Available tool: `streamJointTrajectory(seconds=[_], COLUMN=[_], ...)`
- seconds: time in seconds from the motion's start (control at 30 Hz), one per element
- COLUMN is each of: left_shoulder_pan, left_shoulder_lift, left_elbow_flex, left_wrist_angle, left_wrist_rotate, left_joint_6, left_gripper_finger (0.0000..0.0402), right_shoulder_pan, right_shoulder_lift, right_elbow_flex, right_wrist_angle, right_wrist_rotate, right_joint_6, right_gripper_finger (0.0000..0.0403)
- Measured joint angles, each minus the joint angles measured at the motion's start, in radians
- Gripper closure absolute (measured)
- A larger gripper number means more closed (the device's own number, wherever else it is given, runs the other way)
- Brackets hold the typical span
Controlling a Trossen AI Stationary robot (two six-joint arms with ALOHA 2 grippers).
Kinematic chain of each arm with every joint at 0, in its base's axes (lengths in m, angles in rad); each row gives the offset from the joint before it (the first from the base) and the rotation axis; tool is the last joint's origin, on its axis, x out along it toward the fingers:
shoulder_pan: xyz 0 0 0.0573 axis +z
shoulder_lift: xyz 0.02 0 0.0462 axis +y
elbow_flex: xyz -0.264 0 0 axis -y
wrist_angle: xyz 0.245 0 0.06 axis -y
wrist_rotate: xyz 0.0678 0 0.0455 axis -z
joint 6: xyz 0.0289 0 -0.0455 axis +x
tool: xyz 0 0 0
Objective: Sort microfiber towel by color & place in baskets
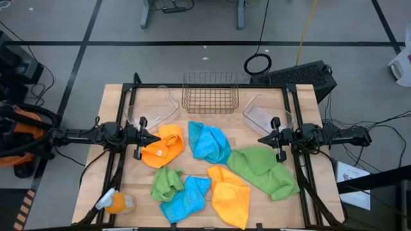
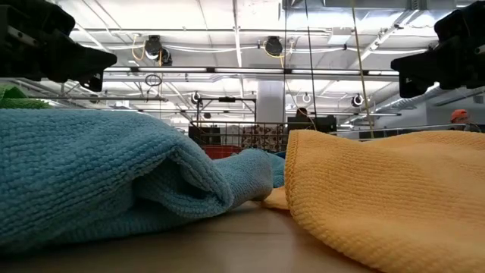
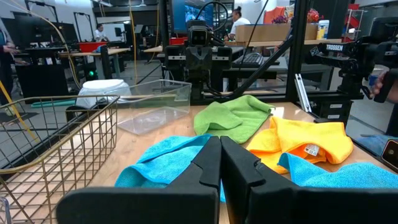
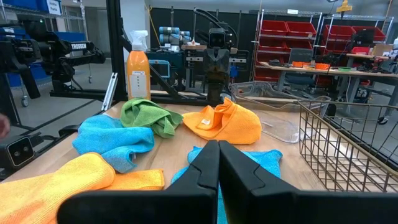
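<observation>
Left gripper (image 1: 156,138): hovered near the left edge of the worktop (image 1: 115,160), fingers (image 3: 208,168) pressed together, holding nothing, tip just at the orange towel (image 1: 164,145).
Right gripper (image 1: 261,138): hovered near the right edge, fingers (image 4: 205,165) pressed together, empty, tip pointing toward the worktop's centre.
Wire basket (image 1: 210,92): copper mesh, middle of the far edge, no towel inside.
Left clear bin (image 1: 158,106): far left, beside the wire basket, tilted, nothing in it.
Right clear bin (image 1: 264,112): far right, beside the wire basket, tilted, nothing in it.
Orange towel: left of centre, crumpled, under the left gripper's tip.
Blue towel (image 1: 209,141): centre, just in front of the wire basket, touching the large green towel (image 1: 263,168).
Large green towel: right of centre, spread toward the right edge, below the right gripper.
Small green towel (image 1: 166,183): near-left, touching the second blue towel (image 1: 186,199).
Second blue towel: near edge, between the small green towel and the yellow-orange towel (image 1: 230,196).
Yellow-orange towel: near edge, centre-right, beside the large green towel.
Spray bottle (image 1: 114,203): stood at the near left corner, orange liquid.
All towels: on the worktop, none in any basket.
</observation>
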Motion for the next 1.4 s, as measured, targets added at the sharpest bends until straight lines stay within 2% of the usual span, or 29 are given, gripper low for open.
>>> streamJointTrajectory(seconds=[0.83,1.07,1.4], left_shoulder_pan=[0.0,0.0,0.0], left_shoulder_lift=[0.0,0.0,0.0], left_elbow_flex=[0.0,0.0,0.0], left_wrist_angle=[0.001,0.001,0.001], left_wrist_rotate=[0.0,-0.001,0.0], left_joint_6=[0.054,0.135,0.133], left_gripper_finger=[0.0395,0.0395,0.0395], right_shoulder_pan=[0.002,0.003,0.003], right_shoulder_lift=[0.004,0.092,0.338], right_elbow_flex=[0.028,0.155,0.451], right_wrist_angle=[0.074,0.047,-0.088], right_wrist_rotate=[0.0,0.003,0.032], right_joint_6=[0.12,0.128,0.146], right_gripper_finger=[0.0403,0.0403,0.0403])
